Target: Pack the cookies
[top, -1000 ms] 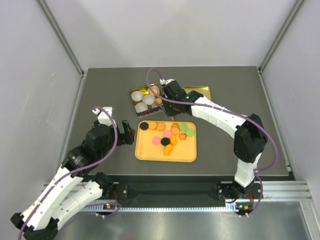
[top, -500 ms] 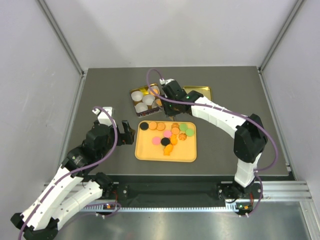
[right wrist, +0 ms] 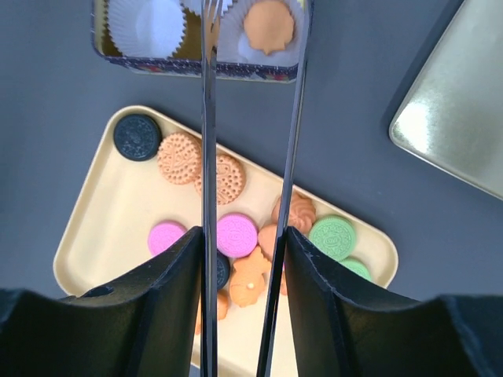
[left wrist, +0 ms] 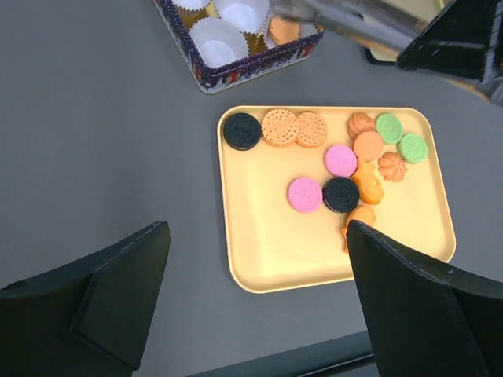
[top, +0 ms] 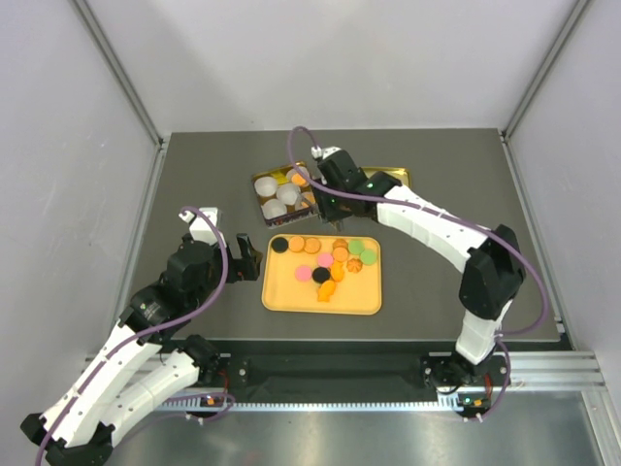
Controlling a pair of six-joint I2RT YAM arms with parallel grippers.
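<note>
Bright even light, faint soft shadows, mostly sharp focus

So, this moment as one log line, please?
left gripper: open, beside tray | right gripper: part open, holding metal tongs, over tin | orange cookie in tin | other cookies on tray

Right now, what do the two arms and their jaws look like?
The left arm and right arm have white shells, black joints and a purple cable looped alongside each. The left jaws are broad black wedges; the right jaws are black wedges too, with long thin metal tongs between them. A small green light shows on the right arm.
</note>
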